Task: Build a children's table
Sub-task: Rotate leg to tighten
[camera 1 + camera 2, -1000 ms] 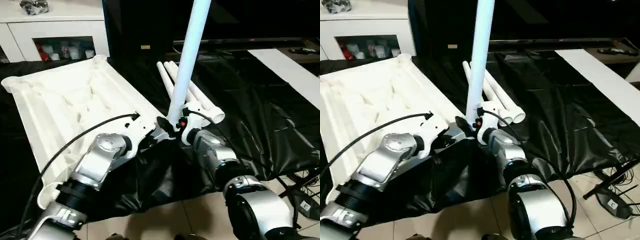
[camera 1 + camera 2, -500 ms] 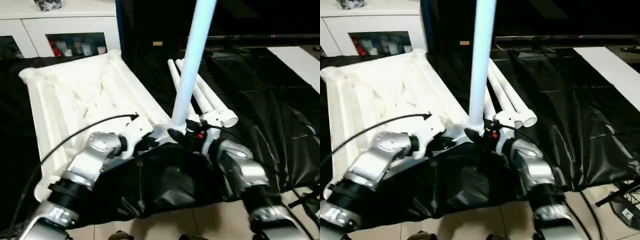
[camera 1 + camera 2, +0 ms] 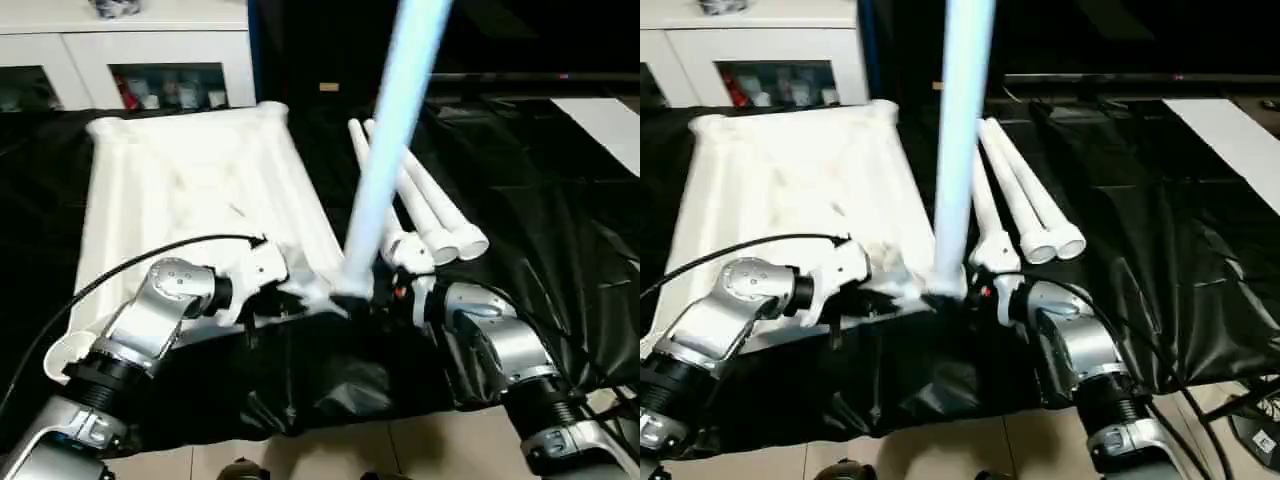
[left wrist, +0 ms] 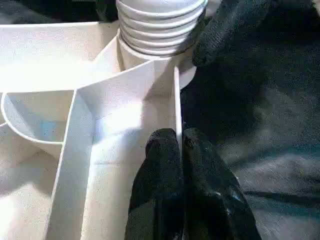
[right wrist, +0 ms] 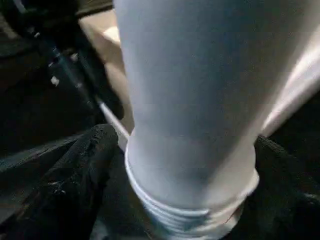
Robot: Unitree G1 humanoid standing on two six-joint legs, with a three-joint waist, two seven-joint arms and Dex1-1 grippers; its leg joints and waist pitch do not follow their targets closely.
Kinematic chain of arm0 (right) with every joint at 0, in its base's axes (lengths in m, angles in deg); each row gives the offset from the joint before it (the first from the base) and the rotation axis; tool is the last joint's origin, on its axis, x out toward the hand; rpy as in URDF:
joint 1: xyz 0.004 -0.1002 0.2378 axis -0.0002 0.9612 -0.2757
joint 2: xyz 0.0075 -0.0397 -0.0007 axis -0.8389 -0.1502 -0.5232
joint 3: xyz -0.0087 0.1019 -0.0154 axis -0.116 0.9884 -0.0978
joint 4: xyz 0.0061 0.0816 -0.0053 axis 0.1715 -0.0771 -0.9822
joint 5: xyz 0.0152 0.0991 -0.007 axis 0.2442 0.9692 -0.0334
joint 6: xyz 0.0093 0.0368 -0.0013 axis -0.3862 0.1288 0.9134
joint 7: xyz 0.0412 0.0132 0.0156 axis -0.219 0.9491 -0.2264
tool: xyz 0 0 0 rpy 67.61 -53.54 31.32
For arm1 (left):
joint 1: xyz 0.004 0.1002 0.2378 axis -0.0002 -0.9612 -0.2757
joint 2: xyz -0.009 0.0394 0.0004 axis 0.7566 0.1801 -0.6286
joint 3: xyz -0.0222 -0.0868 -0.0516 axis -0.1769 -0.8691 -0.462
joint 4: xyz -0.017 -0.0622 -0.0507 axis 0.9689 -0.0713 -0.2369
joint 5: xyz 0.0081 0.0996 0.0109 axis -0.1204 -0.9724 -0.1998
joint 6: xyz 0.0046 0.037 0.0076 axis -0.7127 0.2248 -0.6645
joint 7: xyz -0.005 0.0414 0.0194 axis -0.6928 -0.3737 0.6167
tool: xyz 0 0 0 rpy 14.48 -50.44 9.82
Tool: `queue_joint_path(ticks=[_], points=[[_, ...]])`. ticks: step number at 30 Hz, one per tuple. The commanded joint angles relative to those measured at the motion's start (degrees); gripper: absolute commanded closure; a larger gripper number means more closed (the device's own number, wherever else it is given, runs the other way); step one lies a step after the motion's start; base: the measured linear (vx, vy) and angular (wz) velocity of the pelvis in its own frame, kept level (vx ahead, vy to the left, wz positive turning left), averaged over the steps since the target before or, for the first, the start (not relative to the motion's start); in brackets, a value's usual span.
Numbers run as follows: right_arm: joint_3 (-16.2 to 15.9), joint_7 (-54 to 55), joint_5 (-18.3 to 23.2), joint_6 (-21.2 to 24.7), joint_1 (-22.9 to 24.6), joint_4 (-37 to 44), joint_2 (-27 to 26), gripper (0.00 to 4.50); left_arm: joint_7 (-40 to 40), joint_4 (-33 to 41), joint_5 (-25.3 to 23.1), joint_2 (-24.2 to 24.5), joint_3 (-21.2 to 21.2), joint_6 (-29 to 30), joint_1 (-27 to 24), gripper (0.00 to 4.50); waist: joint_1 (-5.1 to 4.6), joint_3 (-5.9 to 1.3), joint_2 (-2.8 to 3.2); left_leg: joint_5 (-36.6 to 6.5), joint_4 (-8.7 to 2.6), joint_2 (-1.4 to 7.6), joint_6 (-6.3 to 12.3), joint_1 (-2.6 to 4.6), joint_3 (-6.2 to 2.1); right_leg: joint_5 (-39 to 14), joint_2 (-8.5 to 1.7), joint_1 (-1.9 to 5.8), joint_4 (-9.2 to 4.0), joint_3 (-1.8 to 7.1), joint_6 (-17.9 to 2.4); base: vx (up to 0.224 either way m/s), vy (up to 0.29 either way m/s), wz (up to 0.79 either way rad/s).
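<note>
The children's table top (image 3: 190,190) lies upside down, white, on the black cloth. One white leg (image 3: 385,170) stands nearly upright with its threaded end (image 4: 160,25) at the near right corner socket. My right gripper (image 3: 352,298) is closed around the leg's base, with one black finger (image 5: 75,185) on each side of it. My left gripper (image 4: 181,145) is shut on the top's thin rim wall just beside that socket, and it also appears in the eye view (image 3: 290,300). More legs (image 3: 1025,195) lie side by side behind my right arm.
Wrinkled black cloth (image 3: 540,200) covers the work table, and its front edge hangs over a tiled floor (image 3: 400,450). A white cabinet (image 3: 130,40) stands at the back left. A white strip (image 3: 610,120) lies at the back right. A black cable (image 3: 150,260) arcs over my left forearm.
The camera has swung, so the whole scene sits further right in the picture. Both grippers keep their holds and the leg stays upright at the corner socket.
</note>
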Motion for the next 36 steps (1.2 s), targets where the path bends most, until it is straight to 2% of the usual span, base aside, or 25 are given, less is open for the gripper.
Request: queue_joint_path(ticks=[1, 2, 4, 7, 8, 9, 13, 15, 17, 19, 21, 23, 25, 26, 27, 29, 30, 32, 34, 35, 36], points=[[-1.0, -1.7, -0.2, -0.6, -1.2, 0.4, 0.8, 0.54, -2.9, 1.0, 1.1, 0.0, 1.2, -1.7, 2.0, 4.50, -0.12, -4.33, 0.41, -15.7, -4.00, 3.10, 0.28, 1.25, -0.82, -16.4, -4.27, 2.68, -3.34, 3.13, -10.9, 0.000, 0.000, 0.00], [-1.5, -3.3, -0.2, -0.6, -1.7, -0.2, 1.2, 0.54, -4.2, 1.1, 1.3, 0.4, 1.4, -1.6, 1.9, 4.50, -0.07, -4.38, 0.17, -14.7, -3.93, 3.13, 0.59, 1.13, -0.81, -16.4, -4.32, 2.79, -3.24, 3.10, -10.9, 0.000, 0.000, 0.00], [-1.8, -4.5, -0.1, -0.7, -2.0, -0.6, 1.5, 0.54, -5.0, 1.2, 1.3, 0.7, 1.6, -1.6, 1.9, 4.50, -0.04, -4.39, 0.16, -13.8, -3.88, 3.15, 0.83, 1.04, -0.83, -16.0, -4.31, 2.82, -3.10, 3.07, -11.0, 0.000, 0.000, 0.00], [-2.2, -5.7, 0.3, -0.6, -2.2, -0.8, 2.0, 0.80, -6.1, 1.0, 1.1, 1.2, 1.7, -2.0, 1.9, 4.50, -0.03, -4.43, 0.08, -13.4, -3.81, 3.14, 0.96, 1.07, -0.78, -15.6, -4.29, 2.79, -3.01, 3.06, -11.1, 0.000, 0.000, 0.00], [-2.2, -6.0, 0.3, -0.6, -2.3, -0.8, 2.1, 0.91, -6.6, 0.9, 1.1, 1.4, 1.8, -2.0, 1.9, 4.50, -0.07, -4.43, -0.14, -13.2, -3.80, 3.14, 1.05, 1.01, -0.75, -15.6, -4.30, 2.83, -3.03, 3.06, -11.1, 0.000, 0.000, 0.00], [-2.2, -6.2, 0.3, -0.6, -2.4, -0.9, 2.2, 1.12, -6.9, 0.8, 1.1, 1.6, 2.0, -2.0, 1.9, 4.50, 0.03, -4.47, 0.05, -12.9, -3.77, 3.15, 1.08, 1.04, -0.79, -15.5, -4.31, 2.81, -2.97, 3.04, -11.1, 0.000, 0.000, 0.00], [-3.2, -8.3, -0.1, -0.8, -2.5, -1.7, 2.6, 1.31, -7.5, 0.6, 1.1, 2.1, 2.2, -2.5, 1.7, 4.50, 0.07, -4.54, -0.03, -12.5, -3.70, 3.17, 1.24, 1.03, -0.73, -14.5, -4.22, 2.82, -2.80, 3.00, -11.4, 0.000, 0.000, 0.00], [-3.5, -8.7, -0.3, -1.2, -2.4, -2.5, 2.5, 1.59, -7.4, 0.4, 0.9, 1.8, 1.9, -2.6, 1.6, 4.50, 0.10, -4.54, -0.42, -12.4, -3.66, 3.17, 1.18, 1.04, -0.67, -14.5, -4.26, 2.80, -2.81, 3.02, -11.5, 0.000, 0.000, 0.00], [-3.6, -8.9, -0.2, -1.1, -2.4, -2.8, 2.4, 1.62, -7.3, 0.3, 0.9, 1.6, 1.8, -2.6, 1.6, 4.50, 0.19, -4.53, -0.27, -12.6, -3.67, 3.19, 1.07, 1.08, -0.74, -15.0, -4.32, 2.81, -2.79, 3.01, -11.4, 0.000, 0.000, 0.00], [-3.6, -8.8, -0.3, -1.2, -2.4, -3.1, 2.1, 1.68, -6.6, 0.2, 0.9, 1.2, 1.5, -2.5, 1.6, 4.50, 0.17, -4.55, -0.41, -12.8, -3.65, 3.19, 0.99, 1.12, -0.71, -15.2, -4.31, 2.79, -2.80, 3.02, -11.3, 0.000, 0.000, 0.00], [-1.8, -3.8, -0.2, -0.6, -2.9, -6.5, -0.7, 1.69, -0.5, -1.0, 0.4, -1.7, -0.2, -1.3, 2.3, 4.50, 0.05, -4.38, -0.58, -13.7, -3.67, 3.12, 0.81, 1.11, -0.69, -16.6, -4.33, 2.69, -3.08, 3.02, -11.2, 0.000, 0.000, 0.00], [0.0, 3.1, -0.7, -0.9, -4.0, -10.2, -3.5, 1.70, 4.5, -1.6, -0.2, -4.1, -1.3, 0.6, 2.8, 4.50, -0.13, -4.25, -0.46, -15.4, -3.70, 3.12, -0.26, 1.29, -0.81, -19.9, -4.56, 2.44, -3.39, 3.06, -10.7, 0.000, 0.000, 0.00], [1.0, 6.9, -1.0, -1.0, -4.8, -12.5, -5.1, 1.71, 7.6, -2.0, -0.8, -5.5, -1.8, 1.5, 3.1, 4.50, -0.72, -4.14, -0.47, -18.0, -3.86, 3.03, -1.69, 1.32, -1.17, -24.2, -4.57, 2.43, -3.84, 2.84, -9.3, 0.000, 0.000, 0.00], [1.7, 9.8, -1.1, -1.6, -5.4, -14.2, -6.7, 1.71, 10.4, -2.3, -1.4, -6.8, -2.2, 2.5, 3.3, 4.50, -0.76, -4.21, -0.49, -18.4, -3.80, 3.05, -1.92, 1.38, -1.24, -24.6, -4.68, 2.47, -3.81, 2.80, -9.0, 0.000, 0.000, 0.00], [2.4, 14.0, -1.4, -2.2, -6.3, -16.4, -8.5, 1.71, 13.5, -2.5, -2.3, -8.2, -2.4, 3.6, 3.5, 4.50, -1.28, -4.15, -0.48, -19.1, -3.85, 2.97, -2.17, 1.19, -1.40, -26.0, -4.68, 2.48, -4.03, 2.73, -8.3, 0.000, 0.000, 0.00], [3.2, 18.0, -1.2, -2.4, -7.7, -19.0, -11.3, 1.71, 16.6, -2.3, -3.3, -9.9, -2.4, 5.1, 3.6, 4.50, -1.65, -4.12, -0.45, -19.9, -3.80, 2.89, -2.09, 1.19, -1.42, -27.1, -4.65, 2.39, -4.27, 2.62, -7.9, 0.000, 0.000, 0.00], [3.7, 23.0, -1.8, -2.5, -9.0, -21.5, -13.5, 1.71, 18.9, -1.7, -3.8, -11.5, -2.6, 6.7, 3.6, 4.50, -1.99, -4.04, -0.42, -20.6, -3.73, 2.84, -2.16, 1.33, -1.42, -28.2, -4.61, 2.11, -4.44, 2.62, -7.7, 0.000, 0.000, 0.00], [4.0, 25.5, -2.2, -2.7, -10.0, -23.4, -15.4, 1.71, 20.7, -1.2, -4.1, -12.8, -2.7, 7.8, 3.5, 4.50, -2.54, -4.01, -0.46, -21.1, -3.65, 2.67, -2.09, 1.17, -1.64, -30.2, -4.68, 2.29, -4.69, 2.30, -7.1, 0.000, 0.000, 0.00], [3.6, 25.1, -2.7, -3.2, -10.3, -24.4, -17.1, 1.01, 22.1, -0.4, -4.6, -13.9, -2.3, 8.9, 3.3, 4.50, -2.64, -3.95, -0.36, -22.3, -3.53, 2.71, -1.58, 1.43, -1.70, -31.6, -4.65, 1.98, -5.18, 2.15, -6.2, 0.000, 0.000, 0.00], [3.5, 24.8, -2.9, -3.4, -10.4, -24.7, -17.5, 1.01, 22.4, -0.1, -4.8, -14.1, -2.1, 9.2, 3.3, 4.50, -2.67, -3.93, -0.37, -22.9, -3.56, 2.75, -1.36, 1.54, -1.68, -31.2, -4.54, 1.82, -5.17, 2.18, -6.3, 0.000, 0.000, 0.00], [3.3, 23.7, -3.1, -4.0, -10.4, -25.1, -17.8, 0.99, 22.2, 0.9, -4.6, -14.4, -1.7, 9.6, 2.9, 4.50, -2.66, -4.00, -0.74, -22.6, -3.62, 2.80, -1.14, 1.31, -1.74, -30.7, -4.62, 2.02, -4.93, 2.15, -6.4, 0.000, 0.000, 0.00]])
